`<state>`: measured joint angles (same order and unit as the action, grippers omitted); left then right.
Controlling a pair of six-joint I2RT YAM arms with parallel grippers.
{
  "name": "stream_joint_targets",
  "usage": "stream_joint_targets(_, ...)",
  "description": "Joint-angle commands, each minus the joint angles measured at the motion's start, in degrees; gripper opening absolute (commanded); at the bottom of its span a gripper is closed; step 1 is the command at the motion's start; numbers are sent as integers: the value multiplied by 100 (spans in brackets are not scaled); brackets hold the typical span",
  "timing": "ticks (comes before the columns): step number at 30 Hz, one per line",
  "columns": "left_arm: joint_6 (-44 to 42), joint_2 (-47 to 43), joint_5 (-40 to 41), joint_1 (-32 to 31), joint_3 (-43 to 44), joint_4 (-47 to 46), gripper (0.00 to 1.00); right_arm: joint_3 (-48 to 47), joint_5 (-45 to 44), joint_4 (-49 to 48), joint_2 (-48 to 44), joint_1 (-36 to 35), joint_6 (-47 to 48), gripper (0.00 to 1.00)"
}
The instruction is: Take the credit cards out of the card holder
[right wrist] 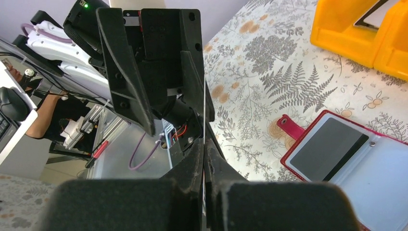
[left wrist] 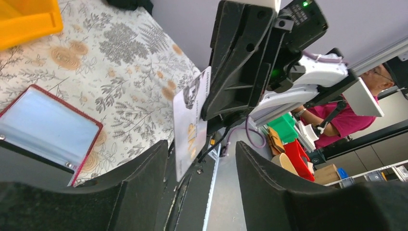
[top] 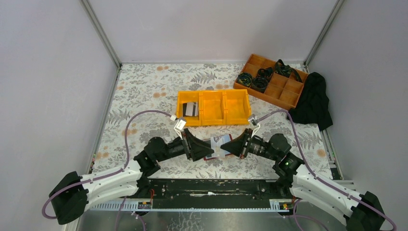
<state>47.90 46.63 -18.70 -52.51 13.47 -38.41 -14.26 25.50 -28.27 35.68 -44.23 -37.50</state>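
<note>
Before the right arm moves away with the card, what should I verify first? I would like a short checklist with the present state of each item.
1. Right jaws shut on the grey-white card: ok.
2. Left jaws open, one on either side of that card: ok.
3. Card clear of the left finger: cannot tell; its lower corner is very near.
4. Card holder lies open and flat: ok.
5. Holder emptied: not ok; a dark card sits in its pocket.

Print on the credit card [left wrist: 190,126] is illegible.
</note>
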Motion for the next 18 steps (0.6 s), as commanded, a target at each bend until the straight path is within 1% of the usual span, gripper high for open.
stream_joint_targets(1,25,297,-126,-14,138,-577,55,-113,201,-574,129,15,-128,0)
stream_joint_targets(2,48,328,-119,-14,129,-624,49,-112,190,-560,132,16,-119,0)
stream_joint_targets(4,87,325,-77,-18,105,-662,32,-135,153,-475,117,9,-78,0)
stream_joint_targets(6,88,298,-62,-12,92,-652,23,-131,148,-441,97,11,-65,0)
stream_joint_targets(8,79,268,-70,-14,65,-646,10,-108,149,-434,72,13,-72,0)
stream_joint_targets(11,79,273,-142,-14,44,-686,0,-80,156,-478,65,18,-112,0)
stream_joint_targets(16,141,381,-293,-14,68,-833,0,-44,172,-535,120,11,-135,1)
stream_joint_targets(17,130,359,-290,-14,83,-800,0,-42,162,-524,125,17,-121,9)
stream_joint_targets(18,120,316,-249,-14,107,-682,0,-43,135,-495,105,11,-106,23)
